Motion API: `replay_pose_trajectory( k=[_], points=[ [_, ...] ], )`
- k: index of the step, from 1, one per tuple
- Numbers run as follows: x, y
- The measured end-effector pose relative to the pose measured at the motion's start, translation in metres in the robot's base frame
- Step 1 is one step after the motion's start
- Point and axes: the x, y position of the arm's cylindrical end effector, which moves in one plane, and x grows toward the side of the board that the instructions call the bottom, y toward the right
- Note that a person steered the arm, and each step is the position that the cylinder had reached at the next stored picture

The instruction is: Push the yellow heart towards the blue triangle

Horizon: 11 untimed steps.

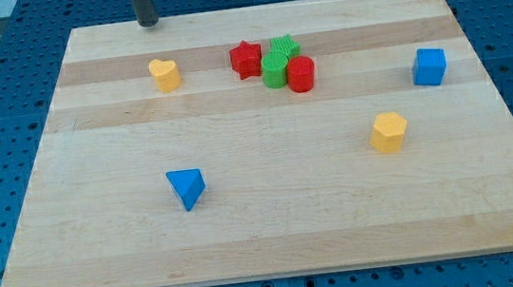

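The yellow heart lies on the wooden board near the view's top left. The blue triangle lies below it, toward the view's bottom left. My tip rests at the board's top edge, just above the yellow heart and slightly to its left, with a gap between them. The rod runs up out of the view.
A red star, a green star-shaped block, a green cylinder and a red cylinder cluster at the top centre. A blue cube sits at the right. A yellow hexagon-like block lies right of centre. The board's edge runs along the bottom.
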Motion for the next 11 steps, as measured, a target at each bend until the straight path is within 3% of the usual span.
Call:
replay_pose_trajectory(
  k=[1,2,5,6,7,8,9,11],
  points=[
    [0.004,-0.001],
    [0.049,-0.001],
    [0.248,-0.001],
    [0.246,-0.001],
    [0.188,-0.001],
    [0.095,-0.001],
    [0.070,0.024],
    [0.100,0.040]
  ],
)
